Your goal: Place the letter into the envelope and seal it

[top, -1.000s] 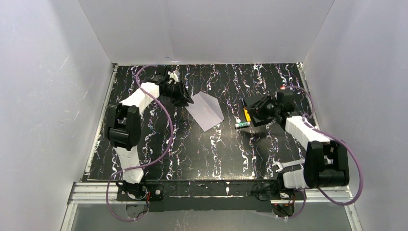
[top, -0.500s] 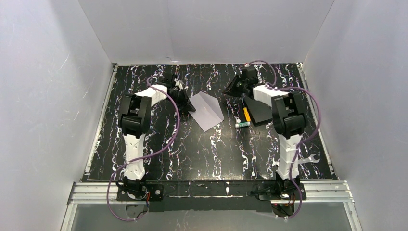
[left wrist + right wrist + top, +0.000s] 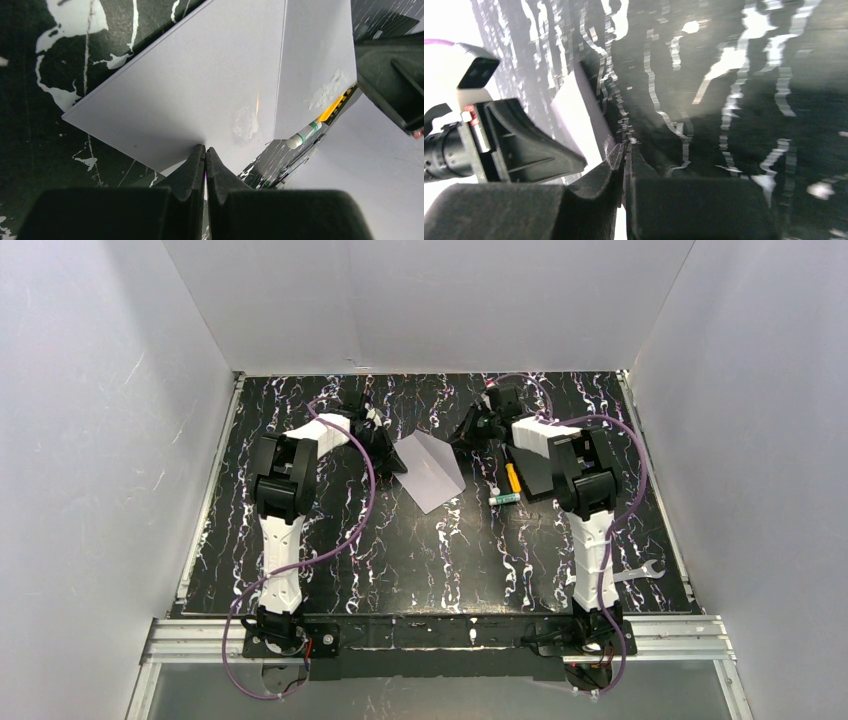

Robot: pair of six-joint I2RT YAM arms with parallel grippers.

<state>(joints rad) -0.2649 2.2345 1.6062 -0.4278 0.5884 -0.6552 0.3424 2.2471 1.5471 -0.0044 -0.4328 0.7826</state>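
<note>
**A:** Where's the envelope?

**B:** The envelope (image 3: 432,475) lies on the black marbled table (image 3: 400,560), centre-back, between the two grippers. One crease runs across it, and the faces on either side of the crease are lit differently.

**A:** Left gripper?

**B:** The left gripper (image 3: 205,150) has its fingers pressed together, no gap. The tips sit at the envelope's left edge. The left wrist view shows the paper face-on rather than between the fingers. Can't tell whether the tips touch it.

**A:** Right gripper?

**B:** The right gripper (image 3: 625,152) is at the envelope's far right corner. Its fingers are nearly together, with only a thin slit. In the right wrist view the envelope's pale edge runs straight up to the fingertips, but they aren't holding the paper.

**A:** Anything else nearby?

**B:** A black box (image 3: 545,472) sits just right of the envelope, partly under the right arm. A green-capped tube (image 3: 503,498) lies at its near left corner. A wrench (image 3: 638,571) is at the front right, well apart from the rest.
</note>
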